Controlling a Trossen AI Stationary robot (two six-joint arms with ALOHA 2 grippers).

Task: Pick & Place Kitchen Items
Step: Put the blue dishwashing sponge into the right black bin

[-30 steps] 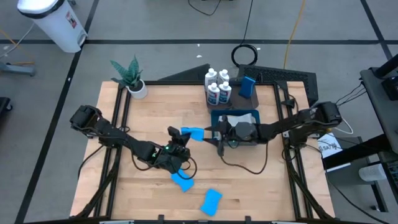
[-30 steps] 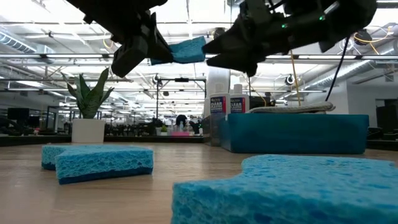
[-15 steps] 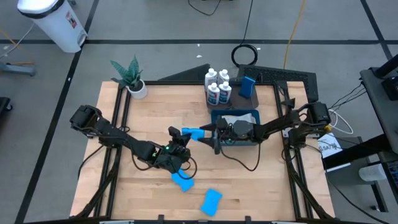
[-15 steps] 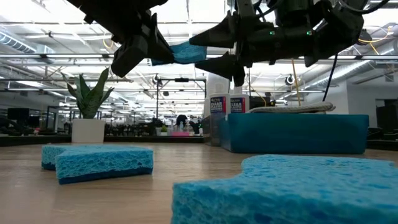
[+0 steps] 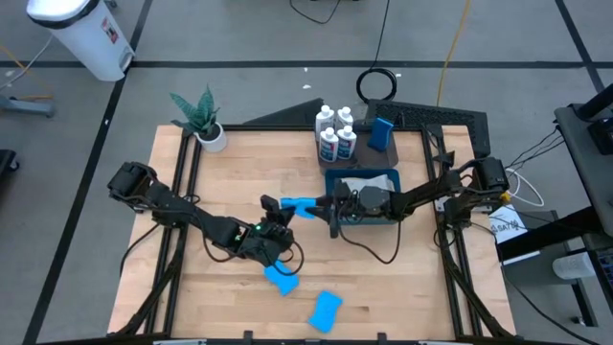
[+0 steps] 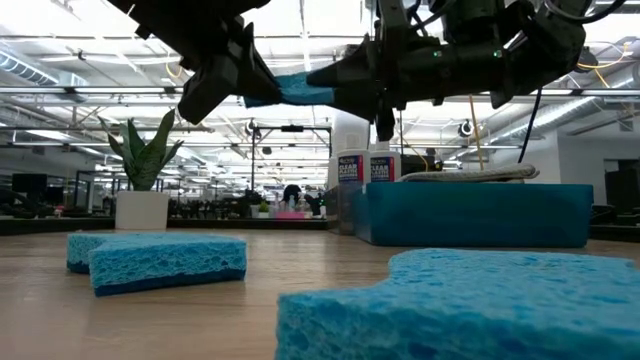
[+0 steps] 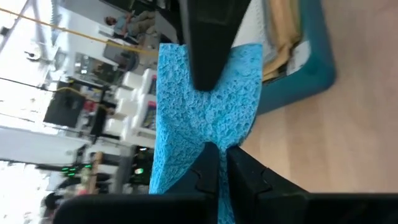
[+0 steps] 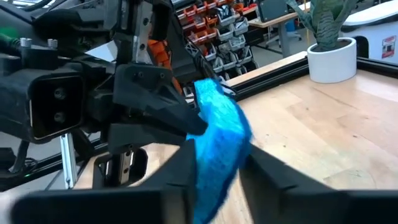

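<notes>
A bright blue sponge hangs in the air over the table's middle, between my two grippers. My left gripper is shut on its left end, and my right gripper is closing on its right end. In the low view the sponge shows high above the table between the left gripper and the right gripper. Two more sponges lie flat on the wood near the front edge. Several white bottles stand at the back. My left gripper pinches the sponge's left end between its two fingers, coming level from the table's left. The sponge narrows in where the fingertips meet. It is lifted clear of the table. My right gripper is closing on the sponge's right end with its two fingers, coming level from the table's right. One finger lies over the sponge's broad face. The sponge is clear of the table.
A blue bin holding folded cloths sits right behind the right gripper. A potted plant stands at the back left. Another sponge stands on the dark tray at the back right. Bare wood lies on the left.
My right gripper has moved toward the table's left onto the free end of the sponge and is closing on it. My left gripper has kept still with the sponge held in the air.
</notes>
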